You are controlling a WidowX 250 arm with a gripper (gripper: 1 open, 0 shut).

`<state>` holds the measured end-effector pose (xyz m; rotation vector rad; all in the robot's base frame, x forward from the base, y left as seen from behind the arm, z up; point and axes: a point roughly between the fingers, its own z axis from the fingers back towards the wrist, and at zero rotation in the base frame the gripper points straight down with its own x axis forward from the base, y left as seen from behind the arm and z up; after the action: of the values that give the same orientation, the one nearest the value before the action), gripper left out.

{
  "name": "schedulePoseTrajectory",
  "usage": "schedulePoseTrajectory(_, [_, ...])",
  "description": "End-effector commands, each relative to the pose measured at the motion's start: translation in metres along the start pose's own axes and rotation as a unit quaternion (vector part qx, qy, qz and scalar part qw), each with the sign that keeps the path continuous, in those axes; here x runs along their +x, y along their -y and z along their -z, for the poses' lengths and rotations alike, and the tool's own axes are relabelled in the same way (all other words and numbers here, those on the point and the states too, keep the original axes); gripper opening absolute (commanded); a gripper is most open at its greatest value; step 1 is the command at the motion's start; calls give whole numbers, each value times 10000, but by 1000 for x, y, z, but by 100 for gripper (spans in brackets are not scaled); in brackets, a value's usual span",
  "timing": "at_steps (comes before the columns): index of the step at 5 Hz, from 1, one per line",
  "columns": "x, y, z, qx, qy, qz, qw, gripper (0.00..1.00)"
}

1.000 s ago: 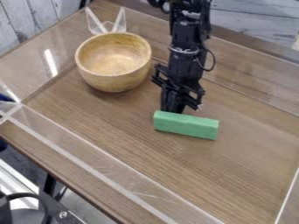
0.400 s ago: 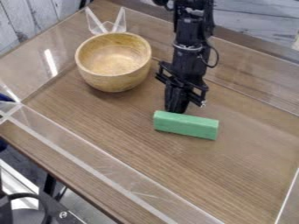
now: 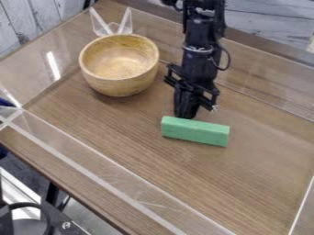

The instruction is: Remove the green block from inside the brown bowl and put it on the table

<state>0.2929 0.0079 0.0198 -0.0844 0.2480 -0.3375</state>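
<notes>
The green block point(image 3: 196, 131) lies flat on the table point(image 3: 110, 138), right of the brown bowl point(image 3: 119, 64) and outside it. The bowl stands upright at the back left, and its inside shows only bare wood. My gripper point(image 3: 186, 111) points straight down from the black arm, its fingertips just behind the block's far long side. The fingers are together, shut, with nothing between them. I cannot tell whether the tips touch the block.
Clear acrylic walls point(image 3: 86, 174) run along the table's front and left edges. A clear pointed piece point(image 3: 110, 25) stands behind the bowl. The arm's black column point(image 3: 199, 37) rises at the back, right of the bowl.
The arm has shifted slightly to the right behind the block. The block and the bowl have not moved.
</notes>
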Motion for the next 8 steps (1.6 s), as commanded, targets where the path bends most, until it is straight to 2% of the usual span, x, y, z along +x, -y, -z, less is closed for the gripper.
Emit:
schedulePoseTrajectory(1, [9,0,-14,131,289,58,9995,0])
schedulePoseTrajectory(3, [13,3,-22,189,429,129,9988,0])
schedulePoseTrajectory(7, [23,7,-24,235,591,265,9976,0])
schedulePoseTrajectory(8, [22,6,-29,224,636,232,9975,100])
